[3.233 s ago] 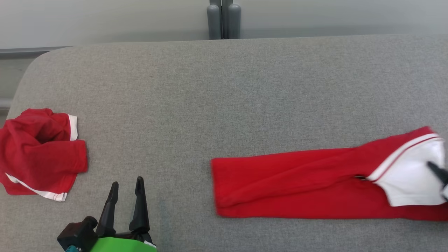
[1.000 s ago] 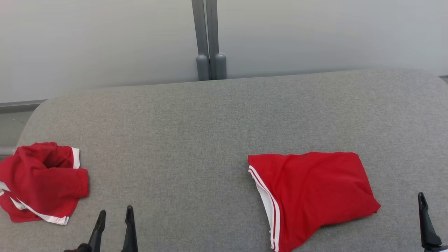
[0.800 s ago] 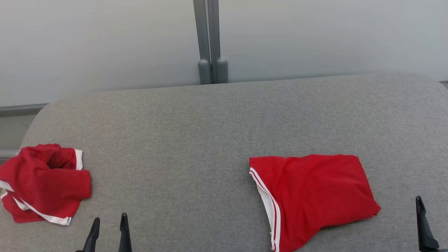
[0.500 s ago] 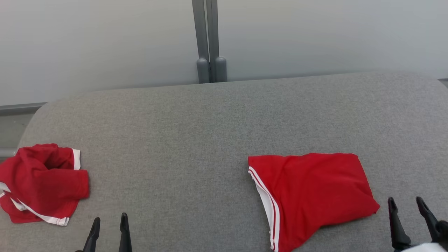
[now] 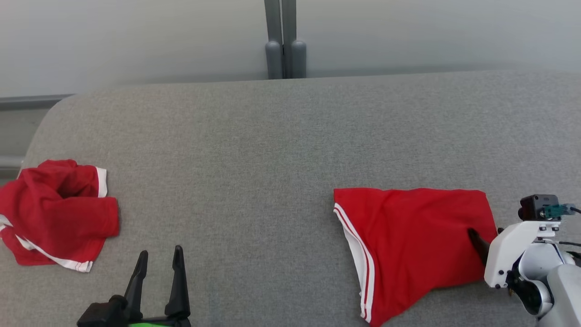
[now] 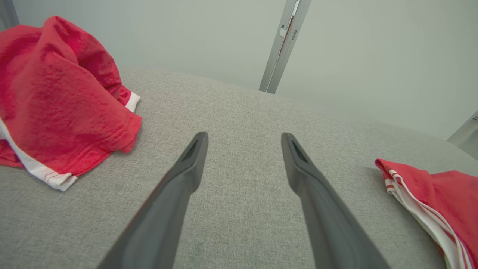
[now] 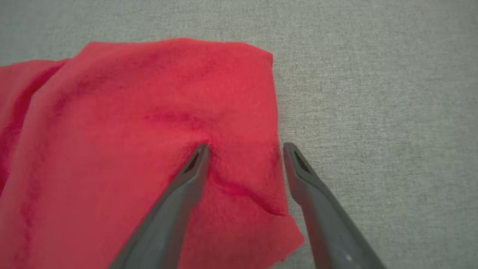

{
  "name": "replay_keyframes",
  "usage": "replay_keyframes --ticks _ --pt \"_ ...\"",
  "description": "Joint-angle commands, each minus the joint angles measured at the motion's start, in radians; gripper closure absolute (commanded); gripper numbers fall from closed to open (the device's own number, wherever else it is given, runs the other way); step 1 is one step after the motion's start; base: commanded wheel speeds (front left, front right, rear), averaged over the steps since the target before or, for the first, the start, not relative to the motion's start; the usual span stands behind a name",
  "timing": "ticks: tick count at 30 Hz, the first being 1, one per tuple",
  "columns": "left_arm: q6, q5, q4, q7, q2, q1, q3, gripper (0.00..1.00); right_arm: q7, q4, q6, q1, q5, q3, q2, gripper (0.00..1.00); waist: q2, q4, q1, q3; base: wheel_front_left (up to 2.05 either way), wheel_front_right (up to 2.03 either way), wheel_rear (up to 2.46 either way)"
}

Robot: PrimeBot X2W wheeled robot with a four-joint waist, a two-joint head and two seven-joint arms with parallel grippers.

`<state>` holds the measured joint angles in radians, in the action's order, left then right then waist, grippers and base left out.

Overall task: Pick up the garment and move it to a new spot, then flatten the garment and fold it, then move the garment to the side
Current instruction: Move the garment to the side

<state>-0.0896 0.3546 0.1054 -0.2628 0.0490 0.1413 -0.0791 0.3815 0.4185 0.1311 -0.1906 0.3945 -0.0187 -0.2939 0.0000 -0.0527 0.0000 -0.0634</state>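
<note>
The folded red garment (image 5: pixel 408 236) is lying at the right of the grey tabletop (image 5: pixel 254 159). The right pincer (image 7: pixel 246 147), open and gripping nothing, is straddling its right edge, likely preparing to pinch it and drag it aside. The left pincer (image 5: pixel 161 250) is hovering open and empty near a crumpled red garment (image 5: pixel 54 213).

Red garments with white trim: two, namely folded garment (image 5: pixel 417 240) and crumpled garment (image 5: pixel 54 213).
Two-fingered hands: two, namely left hand (image 5: pixel 161 250) and right hand (image 7: pixel 245 145).
Grey fabric bench (image 5: pixel 272 159): one.
Grey upright posts (image 5: pixel 273 54): two.
</note>
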Motion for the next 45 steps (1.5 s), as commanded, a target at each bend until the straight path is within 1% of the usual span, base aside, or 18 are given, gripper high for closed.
replay_keyframes --ticks 1,2,3,4,5,8,12,16,20,23,26,27,28,33,35,37,41,45 --pt "0.003 0.002 0.000 -0.002 0.003 -0.027 -0.010 0.00 0.024 0.021 -0.001 -0.027 0.004 0.004 0.012 0.00 0.0000 -0.038 0.0000 -0.047 0.00 0.00 0.00" --pt "0.006 0.003 -0.001 -0.002 0.003 -0.034 -0.016 0.00 0.042 0.034 0.000 -0.038 0.012 0.003 0.019 0.00 0.0000 -0.040 0.0000 -0.058 0.00 0.00 0.00" --pt "0.008 0.007 -0.003 -0.002 0.003 -0.045 -0.021 0.00 0.055 0.042 0.000 -0.054 0.010 0.000 0.014 0.21 0.0000 -0.043 0.0000 -0.073 0.00 0.00 0.00" --pt "0.009 0.009 -0.004 -0.002 0.003 -0.053 -0.028 0.00 0.060 0.046 0.000 -0.067 0.009 -0.001 0.009 0.69 0.0000 -0.046 0.0000 -0.085 0.00 0.00 0.00" --pt "0.009 0.010 -0.008 -0.002 0.003 -0.065 -0.033 0.00 0.061 0.043 0.000 -0.080 0.017 0.003 0.005 1.00 0.0000 -0.048 0.0000 -0.102 0.00 0.00 0.00" --pt "0.013 0.013 -0.025 -0.002 0.003 -0.096 -0.029 0.00 0.065 0.009 0.000 -0.124 0.049 0.019 -0.016 1.00 0.0000 -0.040 0.0000 -0.159 0.00 0.00 0.00" --pt "0.001 -0.018 -0.046 -0.001 0.003 -0.152 -0.031 0.00 0.036 -0.027 -0.001 -0.211 0.035 0.115 -0.113 1.00 0.0000 -0.019 0.0000 -0.268 0.00 0.00 0.00" --pt "-0.013 -0.040 -0.070 -0.001 0.003 -0.224 -0.030 0.00 0.026 -0.001 -0.001 -0.318 -0.093 0.236 -0.256 1.00 0.0000 -0.022 0.0000 -0.386 0.00 0.00 0.00" --pt "-0.025 -0.061 -0.104 -0.001 0.003 -0.292 -0.048 0.00 0.004 0.094 -0.001 -0.426 -0.221 0.383 -0.397 1.00 0.0000 -0.058 0.0000 -0.483 0.00 0.00 0.00" --pt "-0.031 -0.069 -0.123 -0.001 0.003 -0.314 -0.061 0.00 -0.020 0.167 -0.001 -0.481 -0.300 0.458 -0.462 1.00 0.0000 -0.087 0.0000 -0.522 0.00 0.00 0.00" --pt "-0.030 -0.060 -0.139 -0.001 0.003 -0.314 -0.057 0.00 -0.038 0.232 -0.001 -0.525 -0.361 0.523 -0.487 1.00 0.0000 -0.107 0.0000 -0.537 0.00 0.00 0.00" --pt "-0.028 -0.054 -0.144 -0.001 0.003 -0.309 -0.054 0.00 -0.044 0.247 -0.001 -0.538 -0.378 0.536 -0.490 0.80 0.0000 -0.109 0.0000 -0.538 0.00 0.00 0.00" --pt "-0.028 -0.051 -0.149 -0.001 0.003 -0.301 -0.052 0.00 -0.049 0.267 -0.001 -0.553 -0.398 0.552 -0.489 0.00 0.0000 -0.109 0.0000 -0.539 0.00 0.00 0.00" --pt "-0.024 -0.052 -0.142 -0.001 0.003 -0.263 -0.031 0.00 -0.099 0.312 -0.001 -0.575 -0.479 0.566 -0.463 0.00 0.0000 -0.093 0.0000 -0.495 0.00 0.00 0.00" --pt "-0.021 -0.047 -0.141 -0.001 0.003 -0.249 -0.017 0.00 -0.168 0.288 -0.001 -0.567 -0.489 0.562 -0.449 0.00 0.0000 -0.079 0.0000 -0.457 0.00 0.00 0.00" --pt "-0.018 -0.040 -0.136 -0.001 0.003 -0.226 0.000 0.00 -0.221 0.271 -0.001 -0.534 -0.484 0.526 -0.401 0.00 0.0000 -0.062 0.0000 -0.409 0.00 0.00 0.00" --pt "-0.021 -0.042 -0.114 -0.001 0.003 -0.174 0.027 0.00 -0.364 0.160 -0.001 -0.449 -0.435 0.465 -0.313 0.00 0.0000 -0.021 0.0000 -0.288 0.00 0.00 0.00" --pt "-0.020 -0.037 -0.086 -0.001 0.003 -0.103 0.058 0.00 -0.488 0.020 -0.001 -0.275 -0.388 0.387 -0.172 0.00 0.0000 0.016 0.0000 -0.154 0.00 0.00 0.00"
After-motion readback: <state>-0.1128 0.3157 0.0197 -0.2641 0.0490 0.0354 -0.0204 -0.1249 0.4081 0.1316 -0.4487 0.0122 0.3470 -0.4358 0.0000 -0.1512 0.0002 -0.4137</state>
